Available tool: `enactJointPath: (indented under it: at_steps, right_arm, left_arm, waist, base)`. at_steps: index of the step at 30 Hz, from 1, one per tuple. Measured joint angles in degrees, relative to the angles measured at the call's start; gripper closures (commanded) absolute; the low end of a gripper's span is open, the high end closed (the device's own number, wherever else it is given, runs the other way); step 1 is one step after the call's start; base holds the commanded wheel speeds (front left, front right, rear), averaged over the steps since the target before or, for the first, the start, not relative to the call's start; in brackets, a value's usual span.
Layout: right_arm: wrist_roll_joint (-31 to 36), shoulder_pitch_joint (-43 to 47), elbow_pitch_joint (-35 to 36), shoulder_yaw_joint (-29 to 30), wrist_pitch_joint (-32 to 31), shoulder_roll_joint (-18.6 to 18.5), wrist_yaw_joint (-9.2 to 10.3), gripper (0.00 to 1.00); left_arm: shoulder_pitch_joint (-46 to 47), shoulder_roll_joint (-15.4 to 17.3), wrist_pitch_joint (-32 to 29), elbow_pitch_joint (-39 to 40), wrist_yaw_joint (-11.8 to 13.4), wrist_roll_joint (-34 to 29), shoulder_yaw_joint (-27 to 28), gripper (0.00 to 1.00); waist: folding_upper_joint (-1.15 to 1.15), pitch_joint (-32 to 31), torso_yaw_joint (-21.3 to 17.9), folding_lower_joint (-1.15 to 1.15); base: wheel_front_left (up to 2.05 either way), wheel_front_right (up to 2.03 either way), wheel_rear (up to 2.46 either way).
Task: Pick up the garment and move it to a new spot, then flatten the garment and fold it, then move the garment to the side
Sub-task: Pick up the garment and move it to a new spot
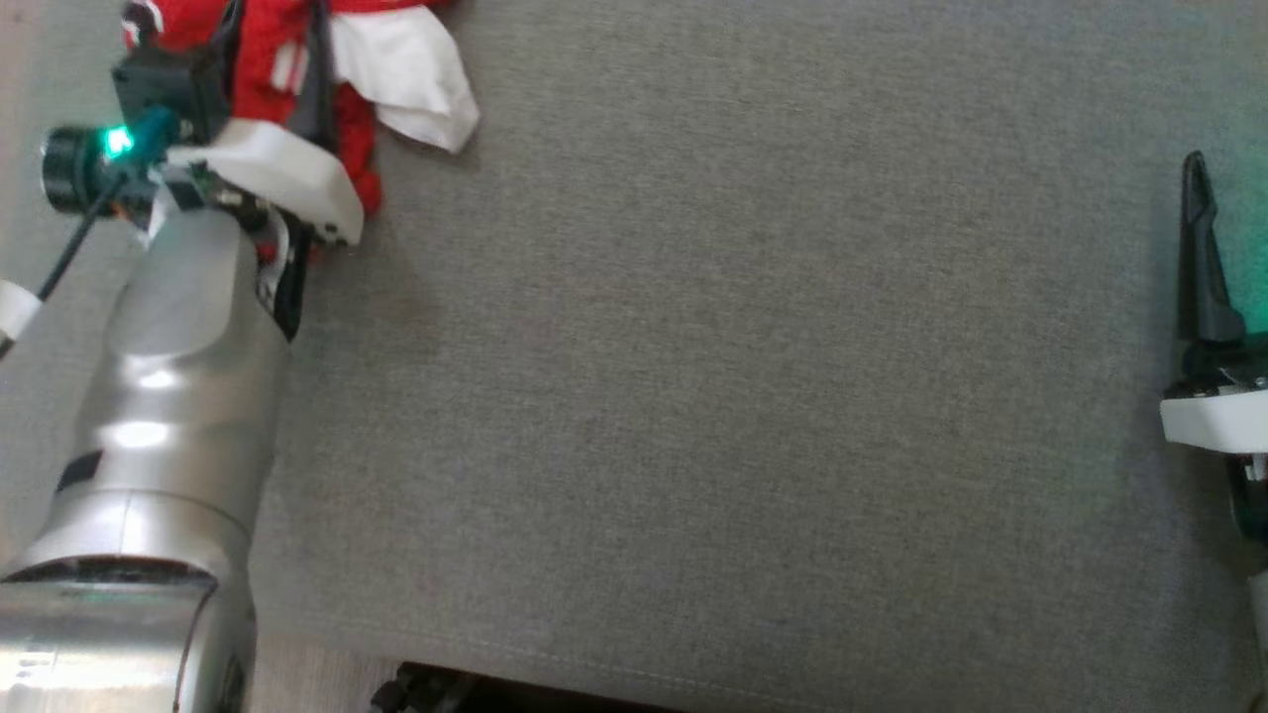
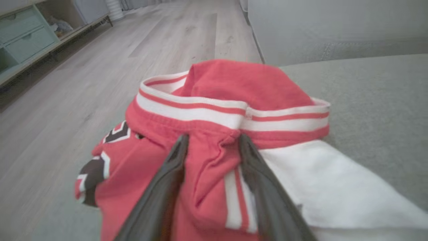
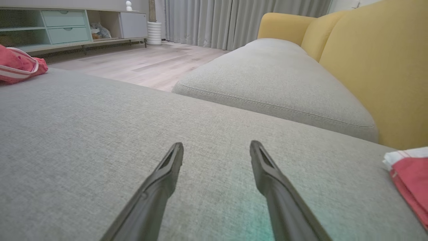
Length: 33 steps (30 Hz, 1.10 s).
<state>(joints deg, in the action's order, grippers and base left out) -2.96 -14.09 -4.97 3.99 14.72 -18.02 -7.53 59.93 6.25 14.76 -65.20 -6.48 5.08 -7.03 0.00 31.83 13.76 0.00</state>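
The garment (image 2: 230, 87), red with white striped trim and a white panel, lay bunched at the far left corner of the grey cushion (image 1: 743, 347). The left gripper (image 2: 213, 140) was set down into it. In the left wrist view its jaws stood fairly wide, straddling a raised ridge of red fabric just below the striped band. The fold touched both inner faces but was not pinched flat. That view also showed dark lettering on the cloth's left side and the wood floor (image 2: 133, 50) beyond the cushion's edge. The head view showed the silver forearm (image 1: 168, 396) reaching up to the heap, with most of the fingers visible over the cloth, and a broad stretch of bare cushion separating the two arms. The right gripper (image 3: 216, 147) was well apart from the garment at the cushion's right side. Its jaws were wide and held nothing, hovering low over the fabric surface. The right wrist view caught the garment as a small red mound at its far left edge. It also showed a yellow backrest (image 3: 378, 67), a pale cabinet (image 3: 63, 26), and another red and white cloth (image 3: 409, 177) at its right edge.
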Motion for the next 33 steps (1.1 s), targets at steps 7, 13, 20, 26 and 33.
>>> enactJointPath:
  at_steps: [7, 13, 20, 26, 33]
  right_arm:
    - [0.00, -0.35, -0.92, 0.08, 0.15, 1.92, 0.00, 0.00]
    - [-0.66, 1.65, -3.47, -2.03, 0.14, 7.71, 0.00, 0.00]
    - [-1.75, 5.76, -3.61, -3.42, 0.14, 12.34, 0.00, 0.00]
    - [-1.76, 6.68, -1.87, -5.28, 0.14, 13.76, 0.00, 0.00]
    - [-2.24, 6.71, -0.03, -7.24, 0.14, 14.10, 0.00, 0.00]
  left_arm:
    - [-0.27, 0.69, -0.04, 14.03, 1.89, -2.56, -0.92, 1.00]
    - [-1.03, 3.26, -0.01, 29.19, 1.33, -4.99, -4.31, 1.00]
    - [0.00, 3.93, 0.02, 37.42, -0.60, -4.94, -10.18, 1.00]
    - [1.17, 3.07, -0.08, 37.76, -0.98, -2.80, -15.77, 1.00]
    - [-6.84, 0.74, -0.57, 33.94, -1.10, -0.25, -22.42, 1.00]
  waist:
    - [0.00, -0.87, -1.49, 0.01]
    - [0.00, -8.86, -3.05, -0.01]
    - [0.01, -19.29, -9.28, -0.03]
    - [0.00, -23.19, -17.35, -0.01]
    - [0.00, -23.55, -25.38, 0.00]
  base:
    - [0.00, 0.00, 0.00]
    - [0.00, 0.00, 0.00]
    - [0.00, 0.00, 0.00]
    - [0.00, 0.00, 0.00]
    - [0.00, 0.00, 0.00]
